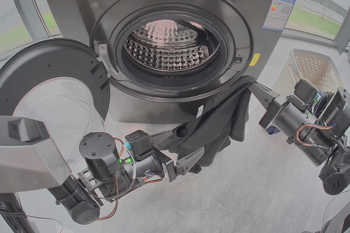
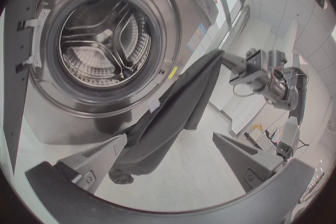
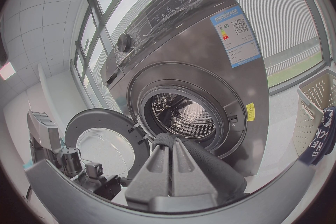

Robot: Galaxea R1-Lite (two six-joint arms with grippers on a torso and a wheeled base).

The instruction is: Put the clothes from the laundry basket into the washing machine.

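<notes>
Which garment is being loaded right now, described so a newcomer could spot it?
Start at the grey washing machine with its round door swung open. Just below the drum opening, a black garment hangs from the shut right gripper, sagging toward the open left gripper. Unlike the navy printed cloth on the beige basket, it is plain, with a small white tag.

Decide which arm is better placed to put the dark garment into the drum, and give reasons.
Right, probably. The right gripper is shut on the dark garment beside the open drum; the left gripper is open, lower, by the hanging end.
</notes>
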